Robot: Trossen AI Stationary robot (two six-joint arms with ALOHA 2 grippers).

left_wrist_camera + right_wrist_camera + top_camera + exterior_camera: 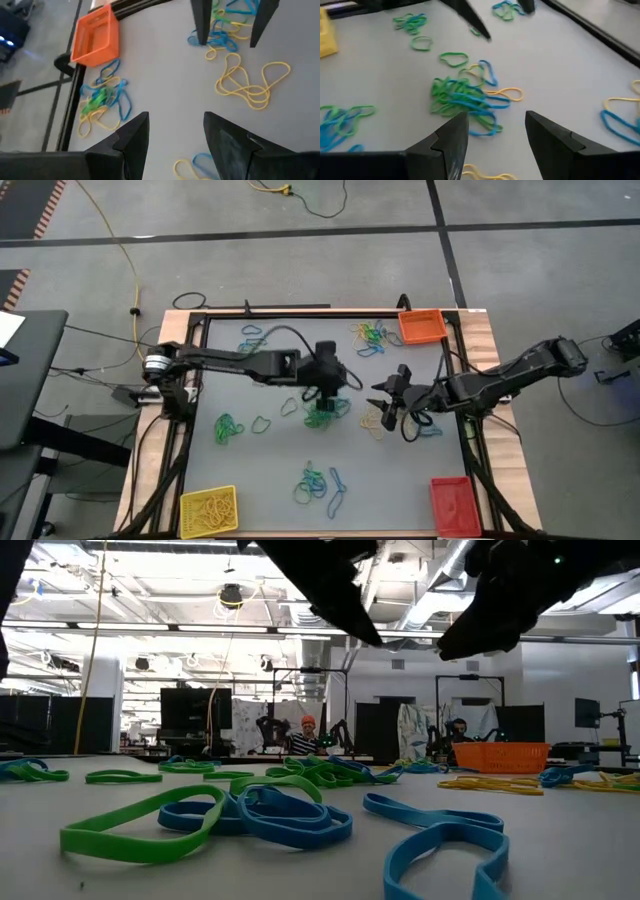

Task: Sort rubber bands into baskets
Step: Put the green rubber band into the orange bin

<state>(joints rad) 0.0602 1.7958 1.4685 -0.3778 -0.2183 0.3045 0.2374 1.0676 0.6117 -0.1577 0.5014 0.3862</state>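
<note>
While both grippers hover mid-table, three baskets wait at its edges.
Left gripper [322, 392] and right gripper [390, 402] gape empty; orange basket [421, 326], yellow basket [208, 511], red basket [451, 505]; rubber bands [322, 412] lie scattered in clusters.

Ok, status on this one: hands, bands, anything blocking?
Left hand open, empty, over the central band pile. Right hand open, empty, beside it. Orange basket and red basket look empty. Nothing blocking.

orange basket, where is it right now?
In the high view the orange basket sits at the table's far right corner, with a clump of blue, yellow and green rubber bands just to its left; the right gripper hovers nearer the table's middle.
</note>
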